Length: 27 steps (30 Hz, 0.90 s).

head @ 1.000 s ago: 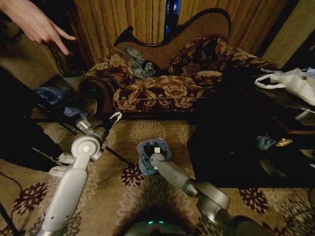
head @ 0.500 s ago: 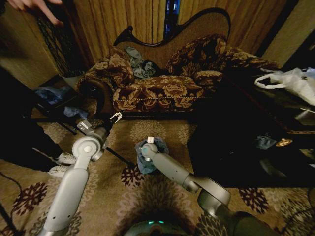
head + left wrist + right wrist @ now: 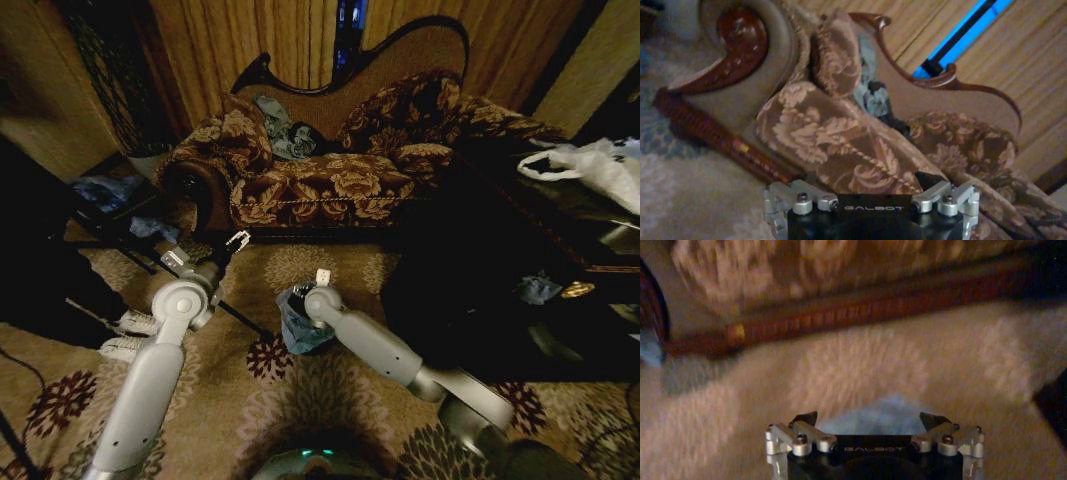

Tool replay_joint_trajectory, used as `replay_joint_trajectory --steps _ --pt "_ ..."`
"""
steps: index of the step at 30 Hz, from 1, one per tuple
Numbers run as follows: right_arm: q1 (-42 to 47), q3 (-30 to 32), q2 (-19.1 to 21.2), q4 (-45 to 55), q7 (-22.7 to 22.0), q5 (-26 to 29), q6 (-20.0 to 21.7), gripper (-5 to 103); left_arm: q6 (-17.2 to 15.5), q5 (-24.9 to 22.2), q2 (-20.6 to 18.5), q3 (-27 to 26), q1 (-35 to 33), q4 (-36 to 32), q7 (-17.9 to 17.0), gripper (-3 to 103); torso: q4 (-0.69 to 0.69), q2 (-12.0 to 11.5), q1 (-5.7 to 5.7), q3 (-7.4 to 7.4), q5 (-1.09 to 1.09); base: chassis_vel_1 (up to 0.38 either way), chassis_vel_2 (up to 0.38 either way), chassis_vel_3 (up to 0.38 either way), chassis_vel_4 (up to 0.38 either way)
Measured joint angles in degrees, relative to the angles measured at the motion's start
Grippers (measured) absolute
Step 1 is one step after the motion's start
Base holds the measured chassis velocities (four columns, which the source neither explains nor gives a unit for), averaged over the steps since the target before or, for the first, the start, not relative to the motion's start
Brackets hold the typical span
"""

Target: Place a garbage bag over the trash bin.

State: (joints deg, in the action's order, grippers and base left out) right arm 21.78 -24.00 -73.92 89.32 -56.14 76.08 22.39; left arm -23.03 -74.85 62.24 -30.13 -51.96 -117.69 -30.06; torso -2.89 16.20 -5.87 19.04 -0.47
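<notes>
Head view shows the trash bin (image 3: pixel 303 322) standing on the patterned carpet (image 3: pixel 330 385) in the near middle, in front of the floral sofa (image 3: pixel 330 175). The garbage bag (image 3: pixel 296 330), light blue and wrinkled, is draped over the bin and hangs down its left side. The right gripper (image 3: pixel 312 288) sits directly above the bin's far edge, against the bag; it is open, not clamped on the film. In the right wrist view its two fingers (image 3: pixel 804 419) stand spread apart with pale blue film (image 3: pixel 877 415) showing between them. The left gripper (image 3: pixel 232 243) hovers to the left and farther away, near the sofa's wooden base. A white plastic bag (image 3: pixel 600 165) lies on the dark table (image 3: pixel 560 235) at far right.
</notes>
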Motion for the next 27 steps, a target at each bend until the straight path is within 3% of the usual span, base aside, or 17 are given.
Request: replay_joint_trajectory --steps 1,2,3,5,6,7,8,9,10,11,13,15,17,22,25,27 --pt "1.0 1.2 2.2 3.0 0.8 -1.0 -0.1 100 0.1 0.6 -0.5 -0.2 -0.3 -0.1 0.9 100 -0.01 0.0 0.0 0.0 -0.01 0.0 0.0 0.0 0.0" --pt "3.8 4.0 6.4 8.2 4.3 -4.3 -0.5 100 0.0 2.6 -1.7 -0.3 -1.0 -0.2 3.4 100 -0.01 0.0 0.0 0.0 0.0 0.0 0.0 0.0 0.0" --pt "3.8 4.0 6.4 8.2 4.3 -4.3 -0.5 100 0.0 2.6 -1.7 -0.3 -1.0 -0.2 3.4 100 -0.01 0.0 0.0 0.0 0.0 0.0 0.0 0.0 0.0" --pt "10.1 9.8 13.4 13.1 16.3 -12.8 -2.7 100 -2.1 10.9 -4.8 0.1 -2.7 -0.2 9.0 100 -0.02 0.0 0.01 0.0 -0.01 0.0 0.0 0.0 0.0" --pt "15.0 14.6 16.8 14.2 24.5 -18.9 -5.2 100 -3.0 16.2 -6.5 1.1 -3.5 -0.2 12.3 100 -0.02 0.0 0.01 -0.01 0.01 0.0 0.0 0.0 0.0" --pt "18.8 18.2 18.7 14.4 29.4 -23.8 -7.5 100 -3.9 18.3 -7.3 1.9 -3.9 -0.5 13.4 100 -0.02 0.0 0.01 -0.01 0.01 0.0 0.0 0.0 0.0" --pt "18.8 18.2 18.7 14.4 29.4 -23.8 -7.5 100 -3.9 18.3 -7.3 1.9 -3.9 -0.5 13.4 100 -0.02 0.0 0.01 -0.01 0.01 0.0 0.0 0.0 0.0" --pt "21.4 20.4 19.6 14.5 32.1 -26.5 -8.9 100 -4.8 19.2 -7.7 2.4 -4.1 -0.8 13.8 100 -0.02 0.0 0.0 0.0 -0.02 0.0 0.0 0.0 0.0" --pt "27.8 25.6 20.8 14.7 38.6 -32.1 -11.9 100 -6.7 19.8 -8.2 3.2 -4.3 -1.7 13.8 100 -0.04 0.0 0.0 0.0 0.01 0.0 0.0 0.0 0.0" --pt "27.8 25.6 20.8 14.7 38.6 -32.1 -11.9 100 -6.7 19.8 -8.2 3.2 -4.3 -1.7 13.8 100 -0.04 0.0 0.0 0.0 0.01 0.0 0.0 0.0 0.0" --pt "38.2 34.0 20.3 15.8 45.8 -40.4 -16.7 100 -8.1 21.0 -8.5 5.5 -5.4 -2.8 13.7 100 -0.06 0.0 0.01 -0.01 -0.01 0.0 0.0 0.0 0.0" --pt "41.3 35.6 19.5 16.3 46.8 -42.8 -18.9 100 -7.9 21.8 -8.6 6.1 -6.4 -3.1 13.7 100 -0.1 0.0 0.01 -0.01 -0.02 0.0 0.0 0.0 0.0" --pt "46.8 36.9 16.7 17.6 48.6 -47.3 -22.1 100 -6.7 25.7 -8.6 5.0 -13.4 -6.2 12.9 100 -0.04 0.0 0.01 -0.02 0.02 0.0 0.0 0.0 0.0" --pt "54.2 38.8 13.6 20.9 50.4 -49.8 -24.1 100 -4.6 32.7 -8.2 4.0 -20.7 -8.6 12.9 100 0.02 0.0 0.02 -0.01 -0.03 0.025 0.007 0.026 0.032" --pt "58.8 42.8 11.3 22.5 53.4 -50.7 -26.3 100 -3.3 36.4 -8.1 3.2 -24.5 -10.9 14.0 100 -0.02 0.0 0.02 -0.01 -0.01 0.0 0.0 0.0 0.0" --pt "61.5 47.5 8.7 23.9 56.0 -51.4 -27.6 100 -0.7 38.8 -7.7 2.4 -27.5 -12.4 16.7 100 -0.03 0.0 0.02 -0.02 -0.01 0.0 0.0 0.0 0.0"
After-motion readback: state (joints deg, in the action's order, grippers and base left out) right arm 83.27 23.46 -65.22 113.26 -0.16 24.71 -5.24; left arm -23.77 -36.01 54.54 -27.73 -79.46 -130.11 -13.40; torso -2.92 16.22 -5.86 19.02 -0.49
